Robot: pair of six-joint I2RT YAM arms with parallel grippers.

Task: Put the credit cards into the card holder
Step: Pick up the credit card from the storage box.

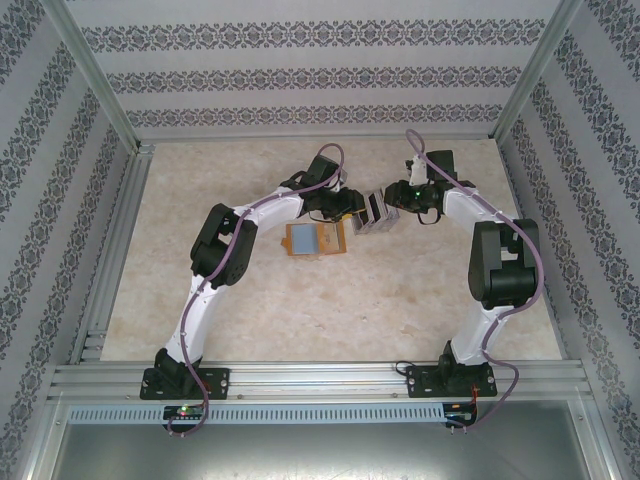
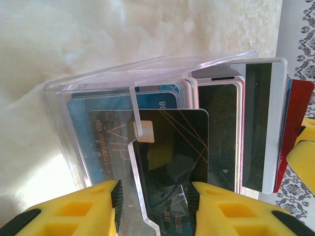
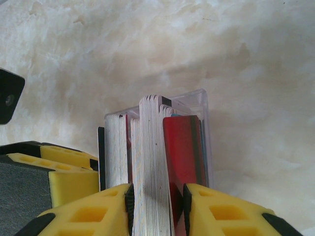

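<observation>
The credit cards [image 1: 372,210] stand on edge in a clear plastic case [image 2: 98,81] on the table, between both grippers. My right gripper [image 3: 157,211] is closing on a thick bundle of cards [image 3: 153,157], white edges with a red card beside them. In the overhead view it [image 1: 394,205] is at the stack's right. My left gripper [image 2: 155,206] is at the stack's left [image 1: 352,207], its jaws apart over a black card [image 2: 172,157] and the case's front wall. The card holder [image 1: 315,240], an orange wallet, lies open with its pale blue pockets up, left of and nearer than the cards.
The marble-patterned table [image 1: 300,310] is ringed by a metal frame and patterned walls. A yellow finger [image 2: 302,157] of the right gripper shows past the cards' far side. The left gripper's fingers [image 3: 49,167] sit close against the stack's left.
</observation>
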